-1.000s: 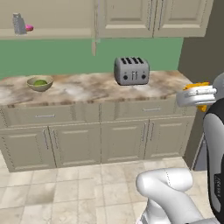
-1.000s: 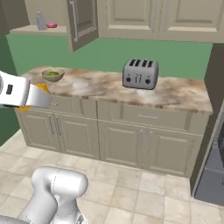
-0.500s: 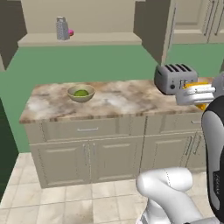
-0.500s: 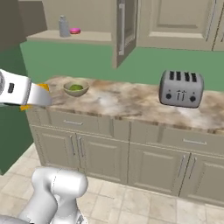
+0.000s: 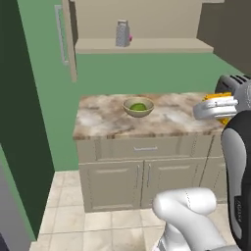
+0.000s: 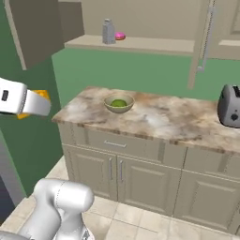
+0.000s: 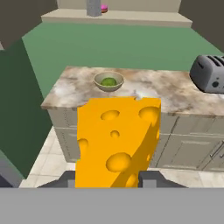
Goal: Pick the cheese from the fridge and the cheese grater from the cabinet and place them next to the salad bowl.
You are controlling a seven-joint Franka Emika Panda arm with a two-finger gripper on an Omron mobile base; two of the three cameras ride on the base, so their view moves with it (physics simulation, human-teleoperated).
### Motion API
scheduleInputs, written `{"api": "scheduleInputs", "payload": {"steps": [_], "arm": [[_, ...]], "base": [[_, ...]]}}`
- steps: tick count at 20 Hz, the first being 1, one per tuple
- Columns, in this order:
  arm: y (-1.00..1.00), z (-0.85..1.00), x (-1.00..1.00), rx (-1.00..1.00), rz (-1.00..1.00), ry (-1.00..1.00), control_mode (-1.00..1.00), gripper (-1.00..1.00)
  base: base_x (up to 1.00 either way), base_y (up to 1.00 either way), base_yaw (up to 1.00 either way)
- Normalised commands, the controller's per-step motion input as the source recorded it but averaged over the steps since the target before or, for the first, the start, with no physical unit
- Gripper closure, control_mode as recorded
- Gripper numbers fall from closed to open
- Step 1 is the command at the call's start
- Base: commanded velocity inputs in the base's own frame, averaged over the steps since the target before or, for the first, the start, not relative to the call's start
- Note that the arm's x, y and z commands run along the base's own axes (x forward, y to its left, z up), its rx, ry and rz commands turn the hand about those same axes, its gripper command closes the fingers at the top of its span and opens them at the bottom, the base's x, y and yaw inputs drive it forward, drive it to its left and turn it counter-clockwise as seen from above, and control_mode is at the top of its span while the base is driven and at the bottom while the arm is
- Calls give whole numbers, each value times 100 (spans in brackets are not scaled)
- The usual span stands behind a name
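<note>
The gripper [image 7: 107, 180] is pinching the cheese [image 7: 117, 140], its 2 fingertips pressed against the wedge's lower flanks. In the hand view the wedge stands in front of the camera, carried in the air short of the counter [image 7: 175, 94] and well apart from the salad bowl [image 7: 108, 81], which sits at about 12 o'clock above it.

To do this carry well, I would keep the grip firm and the hand level while closing on the counter, then aim for the bare marble just beside the bowl, at its 3 o'clock side, clear of the toaster [image 7: 209, 72]. Lower until the wedge rests before letting go, so it does not tip.

The wedge's long axis runs roughly 6 to 12 o'clock in the hand view, its broad holed face turned to the camera and its shaded side face toward 3 o'clock.

The grater [image 5: 121, 33] waits on the cabinet [image 5: 142, 45] shelf.
</note>
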Motion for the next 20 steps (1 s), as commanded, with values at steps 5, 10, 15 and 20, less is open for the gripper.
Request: {"api": "scheduleInputs", "payload": {"steps": [5,10,15,20], "arm": [[0,0,0,0,0,0,100,100],[0,0,0,0,0,0,100,100],[0,0,0,0,0,0,100,100],[0,0,0,0,0,0,100,100]], "base": [[91,-3,9],[20,-12,-3],[5,1,-13],[0,0,-21]]}}
